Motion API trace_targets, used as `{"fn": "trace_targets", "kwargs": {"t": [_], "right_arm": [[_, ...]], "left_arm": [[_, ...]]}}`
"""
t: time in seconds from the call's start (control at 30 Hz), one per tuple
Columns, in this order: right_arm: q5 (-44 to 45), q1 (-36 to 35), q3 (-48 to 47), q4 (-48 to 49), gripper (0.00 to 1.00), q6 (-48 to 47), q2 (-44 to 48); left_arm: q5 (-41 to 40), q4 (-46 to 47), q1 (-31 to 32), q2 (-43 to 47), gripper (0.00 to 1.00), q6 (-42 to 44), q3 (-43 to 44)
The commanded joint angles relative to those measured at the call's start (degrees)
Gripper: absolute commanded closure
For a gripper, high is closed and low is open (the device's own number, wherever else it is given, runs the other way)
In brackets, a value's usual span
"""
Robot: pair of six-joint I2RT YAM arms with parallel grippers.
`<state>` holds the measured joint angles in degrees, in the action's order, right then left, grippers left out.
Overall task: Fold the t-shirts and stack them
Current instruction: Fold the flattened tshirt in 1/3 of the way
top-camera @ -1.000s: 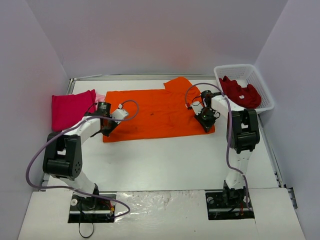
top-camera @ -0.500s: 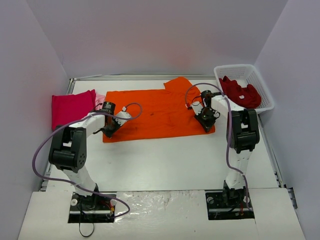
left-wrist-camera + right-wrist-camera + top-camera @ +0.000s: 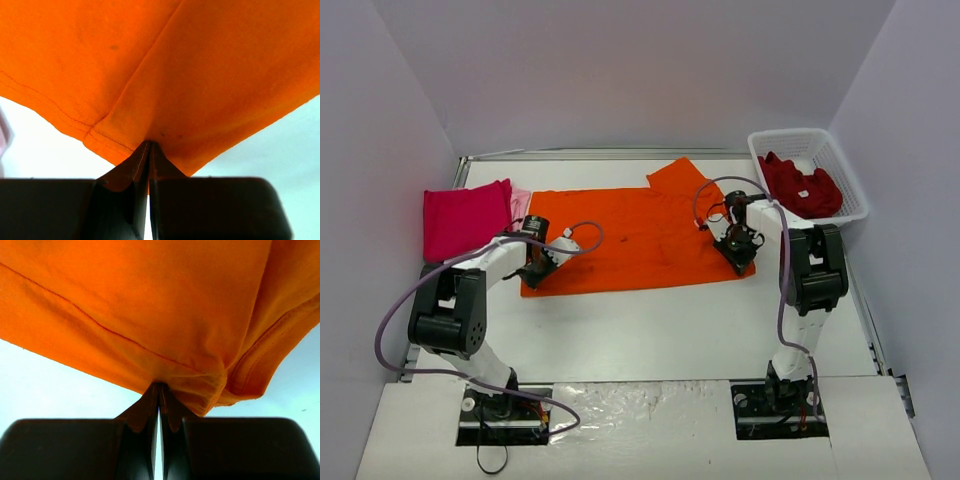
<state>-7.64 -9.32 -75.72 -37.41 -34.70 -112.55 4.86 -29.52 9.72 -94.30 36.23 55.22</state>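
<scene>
A bright orange t-shirt (image 3: 630,235) lies spread across the middle of the table. My left gripper (image 3: 533,275) is shut on its near left corner, and the wrist view shows the hem (image 3: 100,131) pinched at the fingertips. My right gripper (image 3: 741,258) is shut on its near right corner, where the orange cloth (image 3: 165,300) bunches above the jaws. A folded magenta-pink t-shirt (image 3: 463,216) rests at the left with a pale pink one (image 3: 521,201) peeking out beside it. Dark red t-shirts (image 3: 802,184) fill the basket.
The white lattice basket (image 3: 850,180) stands at the back right corner. Grey walls close in the table on three sides. Both arm bases sit at the near edge, with cables looping over the arms.
Both grippers have drawn the orange t-shirt's near edge toward the front of the table. The cloth now lies flatter and sits lower in the top view.
</scene>
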Motion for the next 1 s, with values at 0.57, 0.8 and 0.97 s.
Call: {"fn": "trace_targets", "kwargs": {"t": [0.57,0.8,0.97], "right_arm": [[2.90,-0.52,11.12,-11.63,1.00,-0.37,11.65],[0.00,-0.52,2.45,-12.52,1.00,-1.33,13.15],[-1.59,-0.43,-3.46,-10.06,1.00,-1.25,8.25]], "left_arm": [[-1.26,-11.79,6.54,12.73,0.98,-2.47,-11.45],[-1.96,-12.58,7.16,13.53,0.98,-3.36,-10.75],[-2.31,-12.58,7.42,13.71,0.98,-3.88,-10.75]]}}
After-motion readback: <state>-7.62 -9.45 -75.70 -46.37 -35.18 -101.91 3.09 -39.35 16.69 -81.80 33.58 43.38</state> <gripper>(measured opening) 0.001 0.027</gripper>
